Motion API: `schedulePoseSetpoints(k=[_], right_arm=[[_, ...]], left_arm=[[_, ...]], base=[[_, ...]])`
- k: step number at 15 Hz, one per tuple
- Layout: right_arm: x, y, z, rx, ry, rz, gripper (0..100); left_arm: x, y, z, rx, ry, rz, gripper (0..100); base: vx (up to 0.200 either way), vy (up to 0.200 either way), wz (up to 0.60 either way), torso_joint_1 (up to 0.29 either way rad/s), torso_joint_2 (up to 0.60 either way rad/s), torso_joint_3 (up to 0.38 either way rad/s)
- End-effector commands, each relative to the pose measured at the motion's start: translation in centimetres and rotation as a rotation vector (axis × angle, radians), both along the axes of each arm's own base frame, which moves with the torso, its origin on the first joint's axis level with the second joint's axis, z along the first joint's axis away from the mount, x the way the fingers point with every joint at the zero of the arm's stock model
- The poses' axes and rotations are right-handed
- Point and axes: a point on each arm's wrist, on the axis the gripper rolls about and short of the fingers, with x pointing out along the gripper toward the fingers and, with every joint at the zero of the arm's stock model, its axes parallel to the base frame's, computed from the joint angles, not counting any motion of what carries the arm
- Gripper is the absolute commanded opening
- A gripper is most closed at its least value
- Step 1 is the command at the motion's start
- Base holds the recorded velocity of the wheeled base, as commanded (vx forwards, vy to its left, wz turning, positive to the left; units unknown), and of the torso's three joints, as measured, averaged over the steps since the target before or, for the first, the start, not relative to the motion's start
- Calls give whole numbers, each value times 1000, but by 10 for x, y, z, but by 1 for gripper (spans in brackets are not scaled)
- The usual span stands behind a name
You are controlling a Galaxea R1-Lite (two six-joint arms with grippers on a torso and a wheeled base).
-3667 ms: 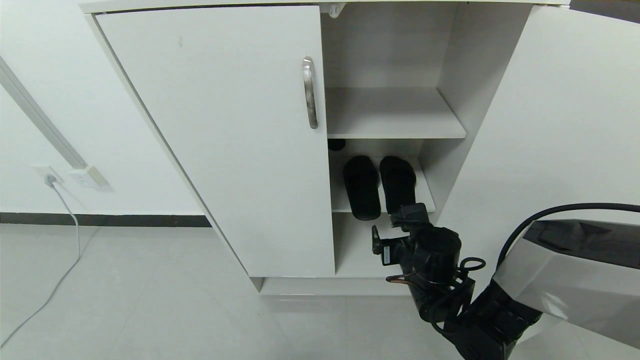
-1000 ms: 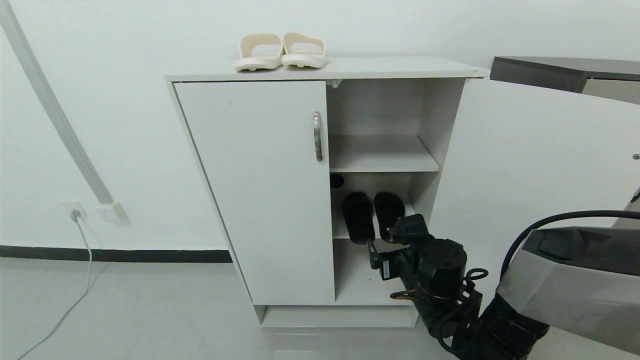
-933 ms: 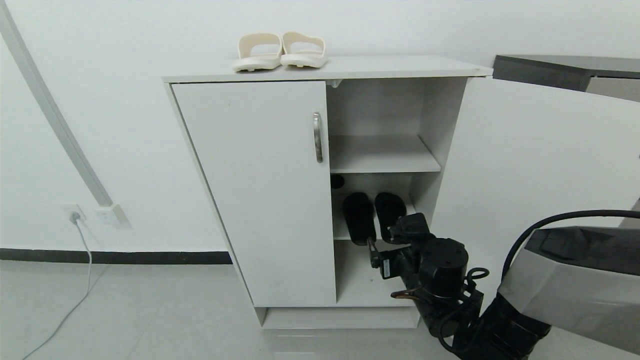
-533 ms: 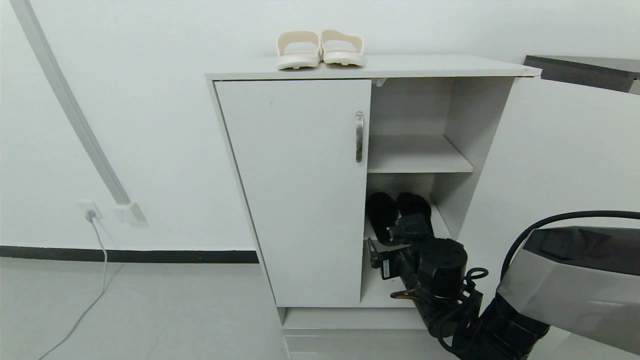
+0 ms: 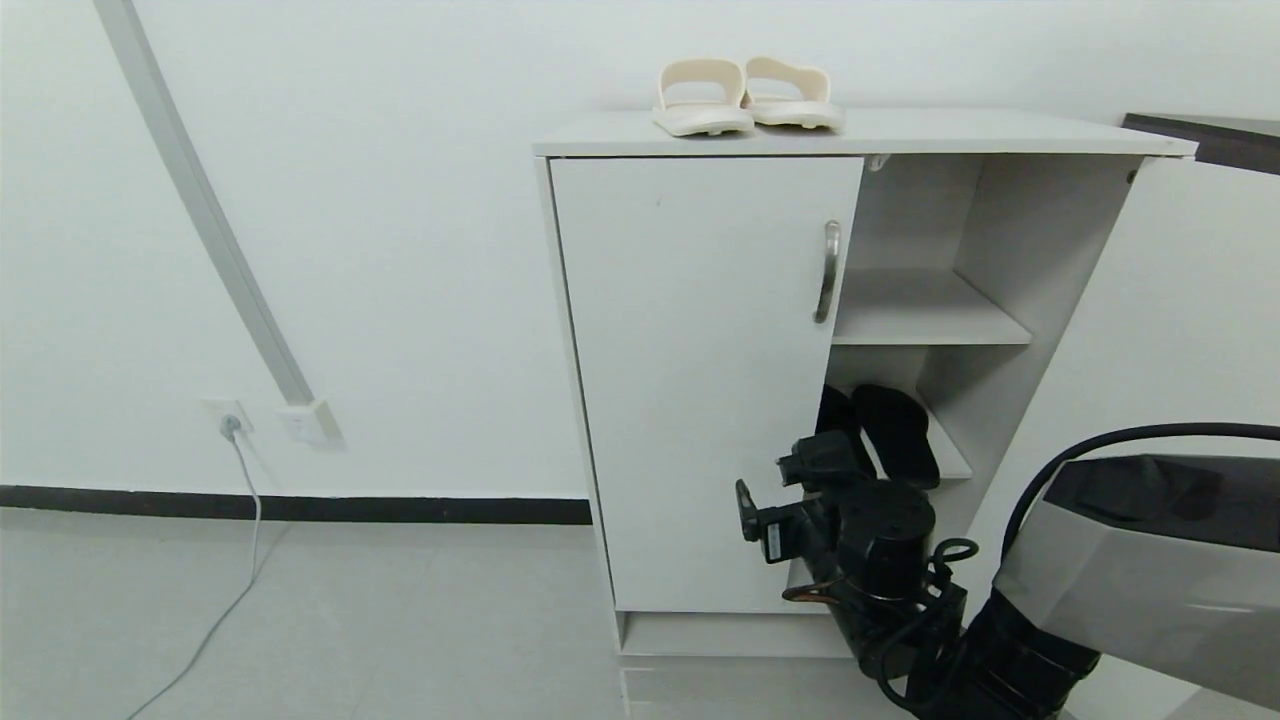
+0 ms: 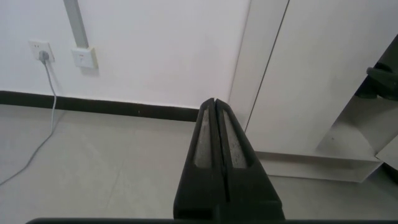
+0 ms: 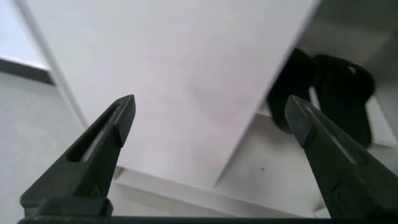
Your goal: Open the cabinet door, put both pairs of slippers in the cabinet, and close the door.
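The black slippers (image 5: pixel 895 435) lie on the middle shelf of the cabinet (image 5: pixel 1000 132), at 4 o'clock in the head view. The cream slippers (image 5: pixel 745 95) sit on its top, at 1 o'clock. The right gripper (image 7: pixel 210 106), low before the shelves, has its fingers spread wide, and the left gripper (image 6: pixel 215 106) has them pressed together. I think the risk is this: the cream pair sits high, so a poor grasp may knock one slipper off.

Bright, even light — soft shadow inside the cabinet (image 5: pixel 1000 131) (darkest low down).
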Motion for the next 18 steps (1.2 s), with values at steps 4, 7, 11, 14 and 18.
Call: schedulePoseSetpoints(k=[4, 7, 11, 14, 18], right_arm=[[0, -7, -9, -51, 20, 30, 100], [1, -8, -8, -47, 6, 38, 100], [0, -7, -7, -39, -2, 50, 100], [0, -5, -6, -35, -9, 56, 100], [-3, -1, -4, -22, -23, 82, 100]], left_arm=[[0, 0, 0, -2, -1, 2, 0], [0, 0, 0, -2, -2, 2, 0], [0, 0, 0, -2, -2, 2, 0], [0, 0, 0, -2, -1, 2, 0], [0, 0, 0, -2, -1, 2, 0]], base=[[0, 0, 0, 0, 0, 0], [0, 0, 0, 0, 0, 0], [0, 0, 0, 0, 0, 0], [0, 0, 0, 0, 0, 0], [0, 0, 0, 2, -27, -27]])
